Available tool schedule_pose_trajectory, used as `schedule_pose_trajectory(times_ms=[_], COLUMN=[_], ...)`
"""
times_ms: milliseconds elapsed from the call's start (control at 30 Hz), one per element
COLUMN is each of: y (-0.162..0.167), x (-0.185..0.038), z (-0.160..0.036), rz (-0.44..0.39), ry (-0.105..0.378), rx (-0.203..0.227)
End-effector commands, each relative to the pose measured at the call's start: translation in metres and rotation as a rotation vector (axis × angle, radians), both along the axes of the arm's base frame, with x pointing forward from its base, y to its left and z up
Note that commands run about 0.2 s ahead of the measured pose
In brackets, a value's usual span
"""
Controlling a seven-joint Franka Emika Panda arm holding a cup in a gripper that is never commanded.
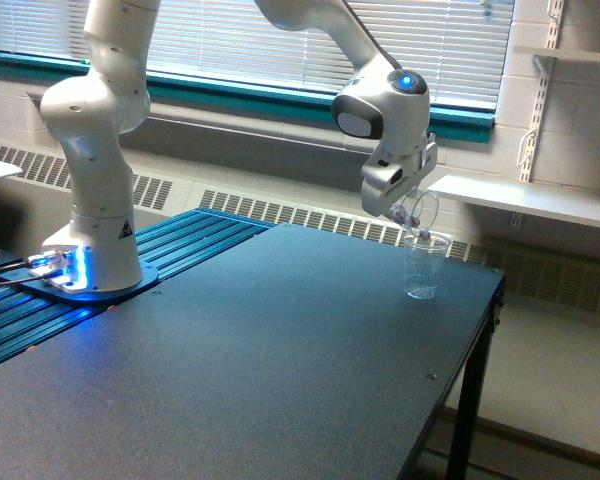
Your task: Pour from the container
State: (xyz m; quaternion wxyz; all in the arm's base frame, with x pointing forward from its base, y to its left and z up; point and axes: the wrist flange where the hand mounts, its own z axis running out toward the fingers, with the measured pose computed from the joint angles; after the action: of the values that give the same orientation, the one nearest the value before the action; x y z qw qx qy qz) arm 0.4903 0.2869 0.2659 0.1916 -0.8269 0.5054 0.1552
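Exterior view: container (420,213) tipped mouth-down

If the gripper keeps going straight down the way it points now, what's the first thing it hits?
Most likely the small clear tapered cup standing on the dark table, just below the gripper and its tilted clear handled container. Depth from this one view is uncertain.

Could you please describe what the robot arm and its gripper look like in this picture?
The arm is glossy white with rounded, bulbous segments and grey bands at the joints. Its round base glows blue, carries a small dark triangular mark, and has dark cables running off toward the exterior view's left. A blue light sits on top of the wrist, with a dark grey cap on its side. The gripper is white-grey and blocky.
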Motion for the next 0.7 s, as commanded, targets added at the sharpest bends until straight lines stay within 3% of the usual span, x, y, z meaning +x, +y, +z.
schedule_pose_trajectory(times_ms=[33,367,700], y=[-0.006,0.000,0.006], x=[0.003,0.006,0.004], z=[-0.001,0.005,0.003], rz=[0.001,-0.009,-0.022], ry=[0.006,0.016,0.057], rx=[0.011,0.037,0.064])
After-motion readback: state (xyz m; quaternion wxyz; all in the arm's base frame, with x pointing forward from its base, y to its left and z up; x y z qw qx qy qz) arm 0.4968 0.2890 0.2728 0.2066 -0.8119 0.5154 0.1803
